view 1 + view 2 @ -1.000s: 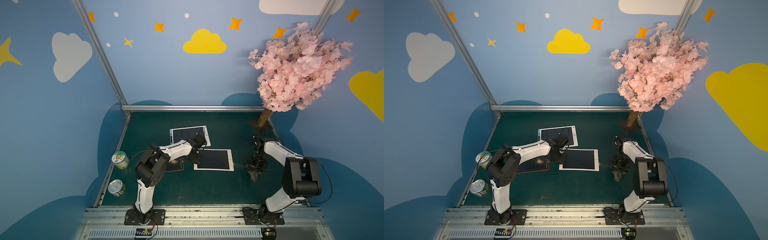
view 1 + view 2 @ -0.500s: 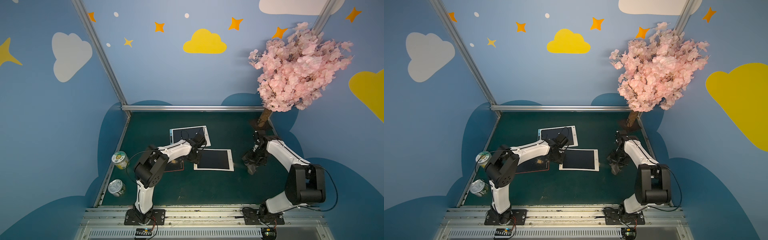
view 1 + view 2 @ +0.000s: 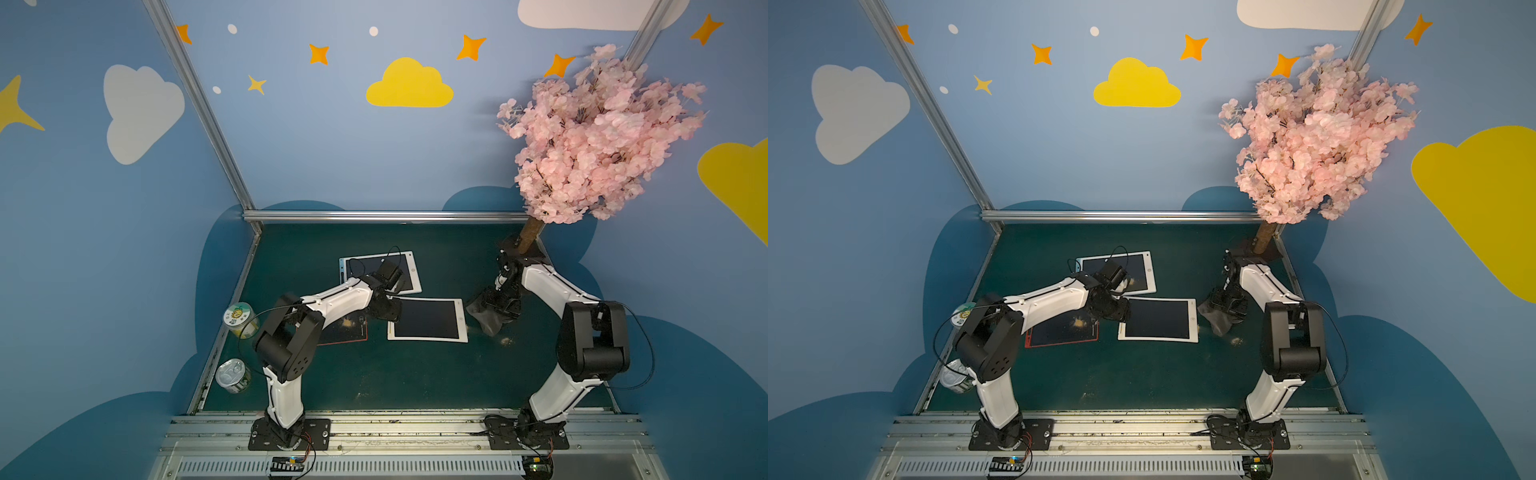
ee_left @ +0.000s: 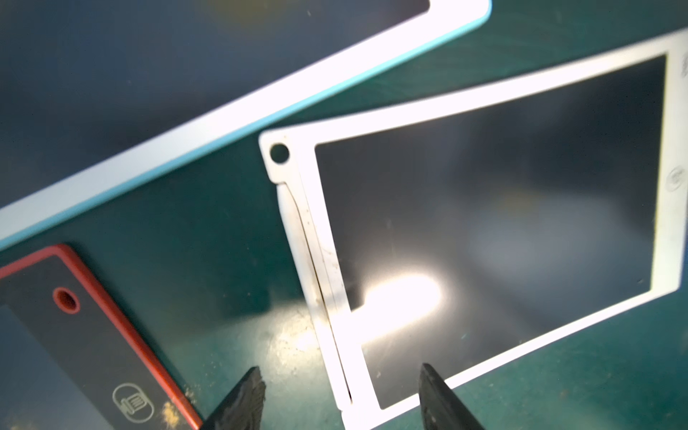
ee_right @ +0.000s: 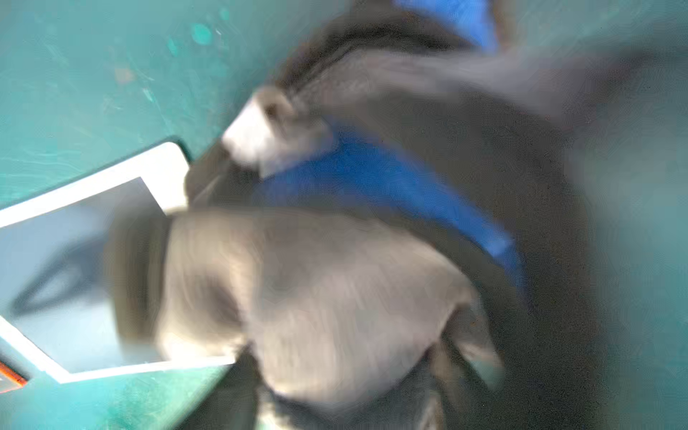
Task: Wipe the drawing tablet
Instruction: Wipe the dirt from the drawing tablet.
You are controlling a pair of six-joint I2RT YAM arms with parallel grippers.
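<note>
White-framed drawing tablet (image 3: 428, 319); left gripper (image 4: 340, 372), jaws apart, straddles its edge, presumably steadying; right gripper (image 3: 500, 304) at grey cloth (image 3: 484, 323) beside it, grip indeterminable.

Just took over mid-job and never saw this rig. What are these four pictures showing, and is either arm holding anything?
Two white robot arms are bolted at the front of a green mat, each ending in a two-fingered claw. The two wide pictures come from one camera head above and show nearly the same view. The two close-ups come from cameras on the wrists. On the mat lie three drawing tablets: the white tablet in the middle, the blue-edged tablet behind it, and the red tablet partly under the left arm. Two cans stand beside its left edge, and a pink blossom tree stands at the back right. The left claw is open, with its fingers either side of the white tablet's edge, closed on nothing. The right claw is at a dark cloth. Its close-up is blurred, so I cannot tell whether it grips.
</note>
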